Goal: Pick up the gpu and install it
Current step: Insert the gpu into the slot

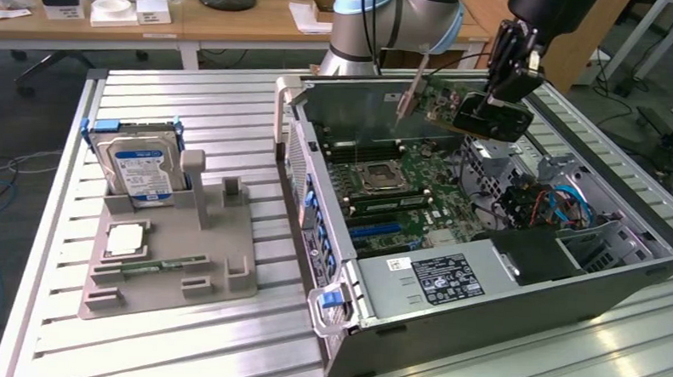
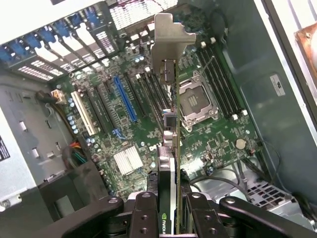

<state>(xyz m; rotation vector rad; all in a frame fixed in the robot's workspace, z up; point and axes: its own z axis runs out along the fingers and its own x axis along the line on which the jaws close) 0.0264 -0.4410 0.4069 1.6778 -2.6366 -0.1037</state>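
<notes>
Ribbed metal table (image 1: 193, 353) carries an open computer case (image 1: 479, 327), motherboard (image 1: 416, 196) exposed inside; above it the gripper (image 1: 493, 102) clamps the gpu (image 1: 454, 104).

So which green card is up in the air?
The green circuit-board card with the black cooler, held in the jaws; the thin green stick lies on the grey tray.

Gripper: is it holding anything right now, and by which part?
The gripper holds the gpu by its black cooler end, opposite the silver bracket, above the open case.
</notes>
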